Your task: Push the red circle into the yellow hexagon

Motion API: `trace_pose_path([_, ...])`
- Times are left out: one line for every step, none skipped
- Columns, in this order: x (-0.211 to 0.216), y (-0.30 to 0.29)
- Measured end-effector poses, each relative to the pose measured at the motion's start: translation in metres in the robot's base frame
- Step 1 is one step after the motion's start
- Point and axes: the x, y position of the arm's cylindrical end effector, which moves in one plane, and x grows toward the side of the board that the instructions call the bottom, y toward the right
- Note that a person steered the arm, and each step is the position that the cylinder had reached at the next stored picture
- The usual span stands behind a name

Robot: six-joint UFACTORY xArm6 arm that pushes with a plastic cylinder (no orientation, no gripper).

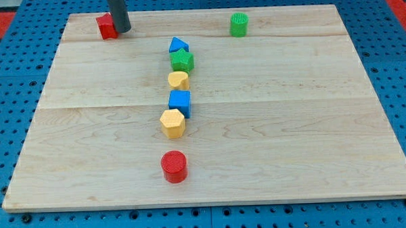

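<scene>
The dark rod's tip sat at the wooden surface's top-left, touching and partly hiding a red block of unclear shape. With only a rod fitted, open or closed didn't apply. The red circle waited near the bottom, just below the yellow hexagon, apart from it.

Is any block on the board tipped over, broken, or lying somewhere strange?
Nothing stands out. All blocks sit flat and whole on the wooden board. My tip is at the view's top left, right beside a red block, far from the red circle and the yellow hexagon.
</scene>
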Motion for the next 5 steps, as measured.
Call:
trace_pose_path([0.002, 0.072])
trace_pose_path([0.018, 0.137])
trace_pose_path([0.063, 0.198])
trace_pose_path([0.138, 0.225])
trace_pose_path([0.233, 0.196])
